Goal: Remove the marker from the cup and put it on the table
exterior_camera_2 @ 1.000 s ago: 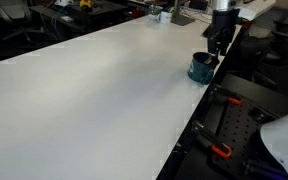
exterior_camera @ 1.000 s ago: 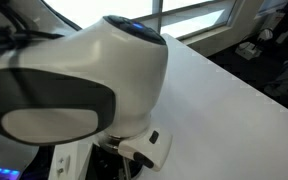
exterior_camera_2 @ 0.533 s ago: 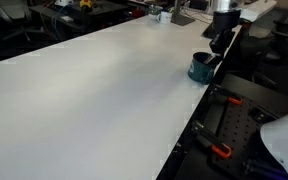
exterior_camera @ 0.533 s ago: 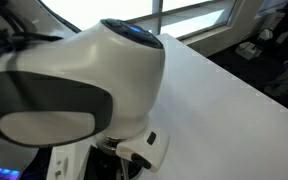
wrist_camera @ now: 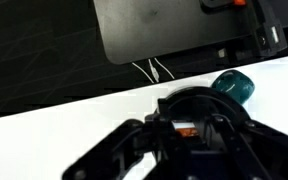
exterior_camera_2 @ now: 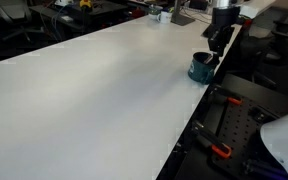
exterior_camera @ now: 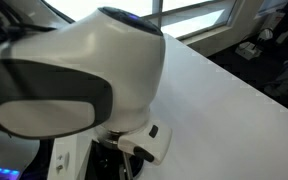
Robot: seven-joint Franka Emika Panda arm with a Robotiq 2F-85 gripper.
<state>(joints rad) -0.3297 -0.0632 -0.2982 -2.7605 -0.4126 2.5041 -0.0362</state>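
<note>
In an exterior view the small dark teal cup (exterior_camera_2: 200, 69) stands near the edge of the white table (exterior_camera_2: 104, 90). My gripper (exterior_camera_2: 215, 52) hangs just above and behind it, fingers pointing down at its rim. In the wrist view the cup (wrist_camera: 236, 85) peeks out beside the black gripper (wrist_camera: 187, 131). A small orange-and-white bit shows between the dark fingers. I cannot tell whether that bit is the marker, and no marker shows clearly in any view. The jaws stand partly open.
The arm's big white joint (exterior_camera: 74, 80) fills most of an exterior view and hides the cup there. A black frame with red clamps (exterior_camera_2: 229, 130) runs along the table's edge beside the cup. Clutter (exterior_camera_2: 159, 14) sits at the table's far end.
The gripper has barely moved above the cup. The white joint has shifted a little. The cup has not moved.
</note>
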